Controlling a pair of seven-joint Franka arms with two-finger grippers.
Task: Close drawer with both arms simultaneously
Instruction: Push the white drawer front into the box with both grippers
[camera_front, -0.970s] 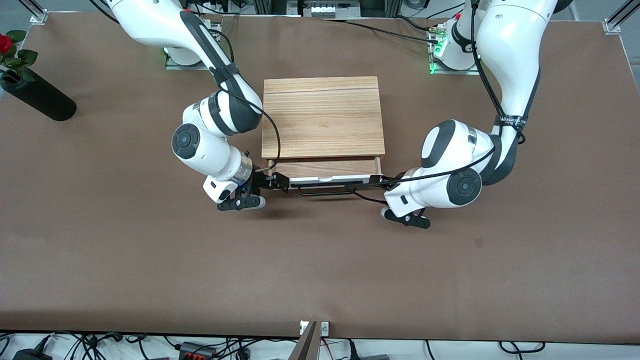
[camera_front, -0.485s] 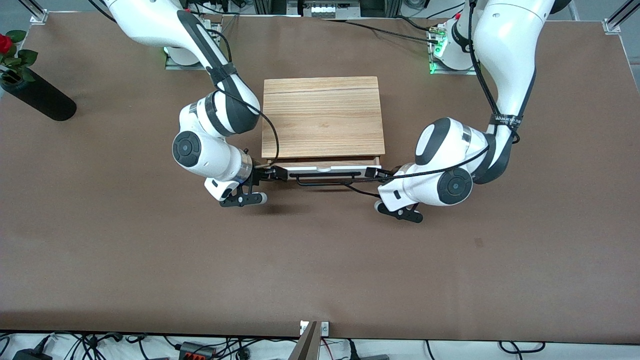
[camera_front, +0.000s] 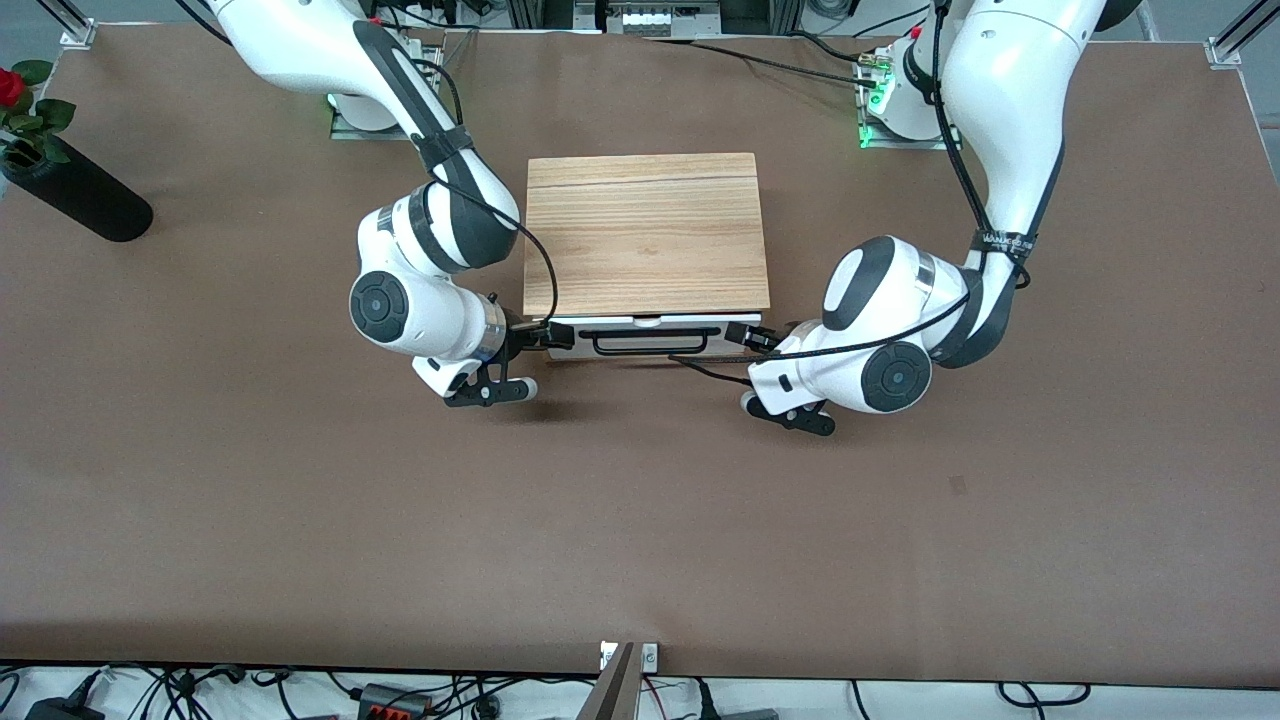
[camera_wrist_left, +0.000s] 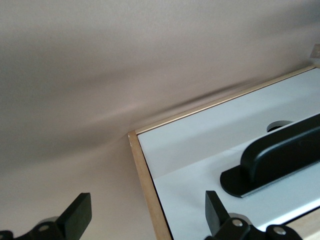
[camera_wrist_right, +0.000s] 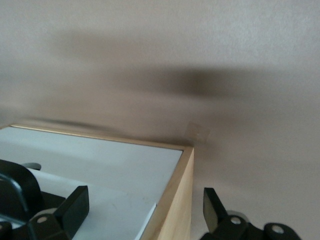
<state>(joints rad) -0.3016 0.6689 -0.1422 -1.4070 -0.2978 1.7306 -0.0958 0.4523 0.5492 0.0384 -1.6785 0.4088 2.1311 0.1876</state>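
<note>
The drawer (camera_front: 620, 325), with a white front panel and a black bar handle (camera_front: 655, 352), sits pushed in under the light oak box (camera_front: 645, 235), its front about flush with the box's top edge. My right gripper (camera_front: 556, 337) is at the front corner toward the right arm's end, and my left gripper (camera_front: 748, 336) is at the other front corner. In the left wrist view my gripper (camera_wrist_left: 146, 215) is open and astride the panel's (camera_wrist_left: 200, 150) wooden side edge, beside the handle (camera_wrist_left: 280, 160). In the right wrist view my gripper (camera_wrist_right: 144, 207) is open and astride the panel's (camera_wrist_right: 100, 165) corner.
A black vase (camera_front: 75, 190) with a red rose lies tilted at the table's edge toward the right arm's end. Both arm bases stand at the table edge farthest from the front camera. A black cable (camera_front: 700, 368) from the left arm hangs in front of the drawer.
The drawer has slid into the box; the wooden tray that showed a second ago is now hidden. Both grippers have moved toward the box with the front panel.
</note>
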